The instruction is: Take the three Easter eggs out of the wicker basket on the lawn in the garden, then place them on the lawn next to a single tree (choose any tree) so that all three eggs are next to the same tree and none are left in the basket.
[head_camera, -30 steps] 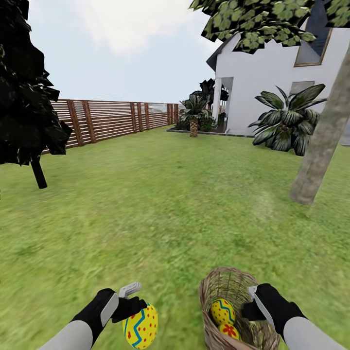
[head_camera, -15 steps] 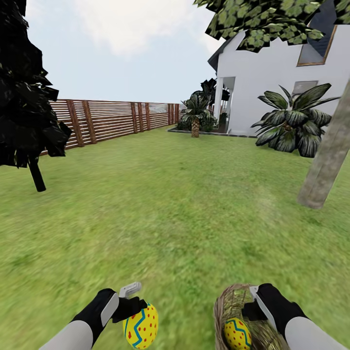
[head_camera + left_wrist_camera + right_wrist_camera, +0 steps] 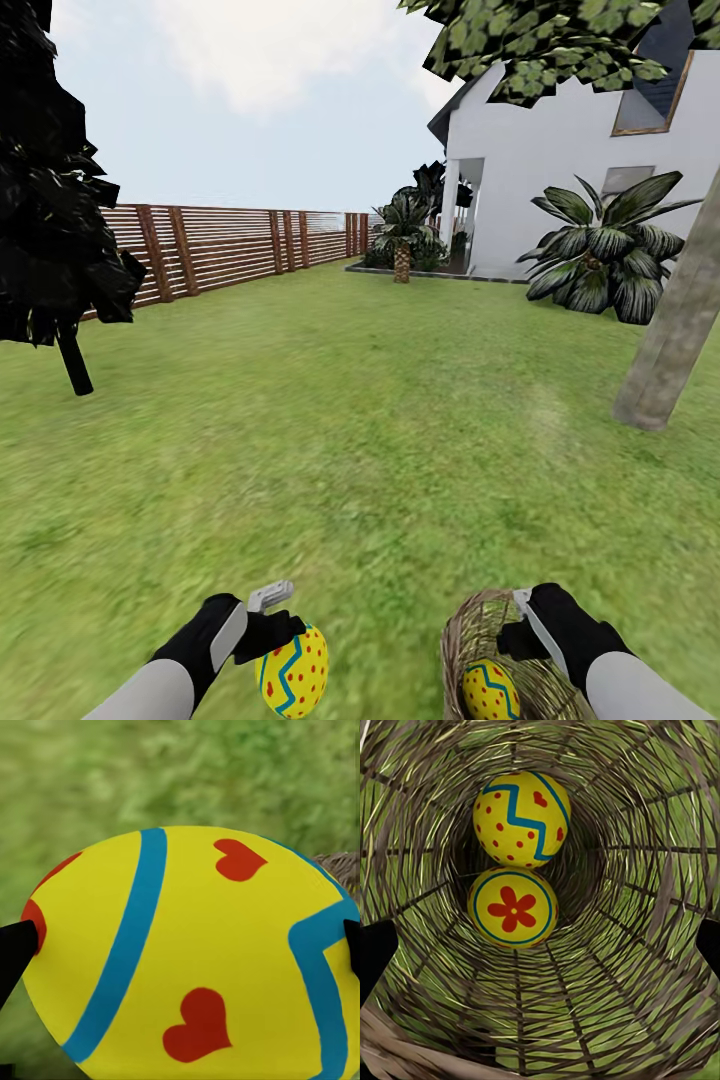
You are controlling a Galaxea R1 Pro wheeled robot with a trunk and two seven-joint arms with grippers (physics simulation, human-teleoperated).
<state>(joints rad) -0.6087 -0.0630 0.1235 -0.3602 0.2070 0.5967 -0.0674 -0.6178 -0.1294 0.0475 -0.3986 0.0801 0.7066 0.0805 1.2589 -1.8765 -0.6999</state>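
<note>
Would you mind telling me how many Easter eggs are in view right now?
3: one egg is held in the left gripper; two more, the zigzag egg and the flower egg, lie inside the wicker basket.

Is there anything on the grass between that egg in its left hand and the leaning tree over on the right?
Nothing visible. The egg sits in the left gripper, and open lawn stretches to the tree. The basket, under the right gripper, is alongside, not ahead.

Bright, even daylight with hardly any cast shadows; the grass [image 3: 350, 420] renders soft and blurry, especially close up.
</note>
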